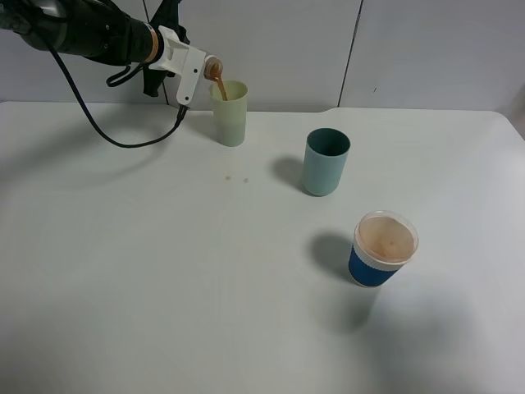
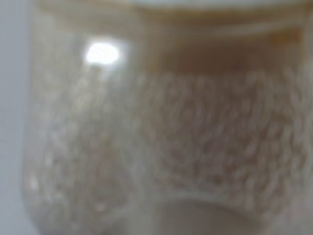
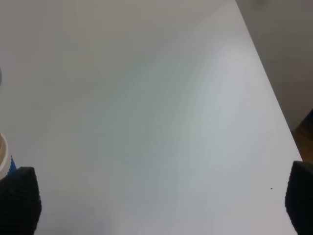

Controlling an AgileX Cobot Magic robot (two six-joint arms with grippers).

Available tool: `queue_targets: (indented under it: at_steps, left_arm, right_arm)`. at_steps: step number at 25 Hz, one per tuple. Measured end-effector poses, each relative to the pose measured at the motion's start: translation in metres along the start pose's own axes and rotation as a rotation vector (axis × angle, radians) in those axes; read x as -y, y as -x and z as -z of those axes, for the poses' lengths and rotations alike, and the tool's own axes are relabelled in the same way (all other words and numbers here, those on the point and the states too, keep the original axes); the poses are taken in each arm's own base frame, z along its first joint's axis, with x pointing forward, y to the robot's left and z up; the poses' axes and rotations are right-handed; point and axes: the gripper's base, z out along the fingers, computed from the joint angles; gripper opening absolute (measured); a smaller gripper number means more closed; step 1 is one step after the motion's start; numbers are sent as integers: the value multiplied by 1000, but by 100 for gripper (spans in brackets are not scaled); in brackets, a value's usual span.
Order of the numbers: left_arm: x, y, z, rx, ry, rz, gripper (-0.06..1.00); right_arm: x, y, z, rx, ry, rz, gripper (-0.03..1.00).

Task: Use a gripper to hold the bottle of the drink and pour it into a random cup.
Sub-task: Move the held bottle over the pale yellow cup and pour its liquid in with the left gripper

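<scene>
White tabletop (image 1: 123, 271) offers most of its open room across the front and left. Its back edge meets a pale grey wall (image 1: 279, 41), and the right wrist view shows one side edge with darker ground beyond.

A teal plastic tumbler (image 1: 326, 162) stands upright near the middle. A blue-and-white paper cup (image 1: 383, 249) of brown drink stands nearer the front right, and the two are well apart. Two small brown drops (image 1: 236, 179) lie on the table in front of the pale yellow-green plastic tumbler (image 1: 230, 112), which stands at the back. A black cable (image 1: 107, 131) loops down from the left arm onto the table's back left.

The right gripper (image 3: 159, 198) hangs over the table with its black textured pads (image 3: 17, 200) apart, nothing between them.

The left gripper (image 1: 197, 72) is clamped on the small clear plastic bottle (image 1: 212, 68), which is tipped with its mouth over the yellow-green tumbler's rim. A thin brown stream falls inside the tumbler. In the left wrist view the bottle (image 2: 161, 137) fills the frame, blurred, its clear wall coated in pale foamy brown.
</scene>
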Motion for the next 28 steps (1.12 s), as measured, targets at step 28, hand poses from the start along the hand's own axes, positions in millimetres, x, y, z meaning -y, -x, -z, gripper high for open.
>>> queue_targets:
  at_steps: [28]
  left_arm:
    - [-26,3,3,-16,72,-97,34]
  right_arm:
    - [0,0,0,0,0,0,100]
